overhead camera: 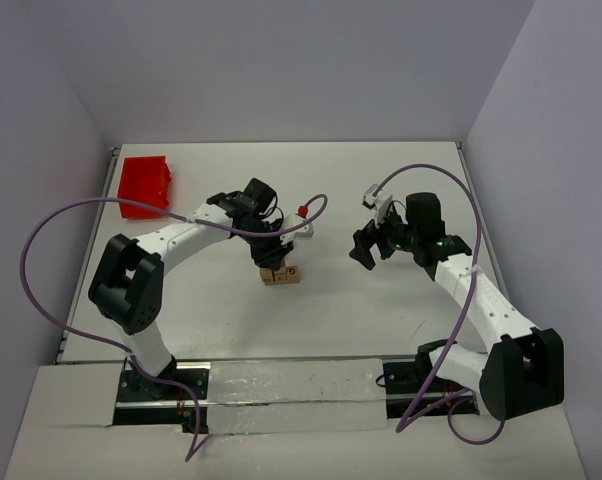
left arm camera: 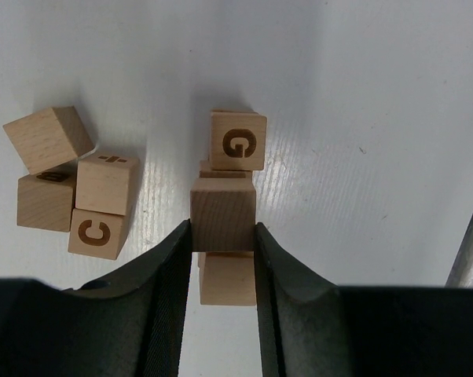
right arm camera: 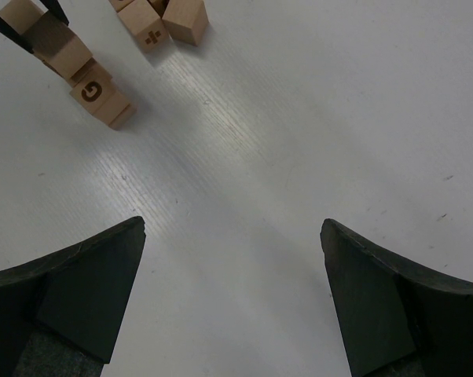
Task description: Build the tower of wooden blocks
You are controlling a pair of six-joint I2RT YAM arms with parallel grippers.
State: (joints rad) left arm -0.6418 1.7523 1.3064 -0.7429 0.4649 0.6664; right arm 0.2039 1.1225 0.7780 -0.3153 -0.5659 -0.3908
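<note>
Tower-building at the middle of the table (overhead camera: 381,180): the left gripper (left arm camera: 223,228) is holding a plain cube (left arm camera: 223,206) by two opposite side faces, its jaws starting to open. It is holding the cube directly over the low start of the wood block tower (overhead camera: 281,275). In the left wrist view, a G cube (left arm camera: 237,140) and another bare cube (left arm camera: 229,279) are showing on either side beneath the held one. Whether the held cube is already resting on them cannot be told.

To the right, the right gripper (right arm camera: 232,228) is hanging with its fingers spread wide and holding nothing, well apart from the stack. The loose cubes (left arm camera: 107,182) are waiting just beside the tower, and a red bin (overhead camera: 144,185) is sitting in the far left corner.

The placement seems to call for a straight, slow descent. The cube's edges should be squared to those beneath, and release should come only once the cube is bearing its own weight. The jaws should then part slightly and lift straight up, since a sideways drift is likely to nudge the G cube or topple the base.
</note>
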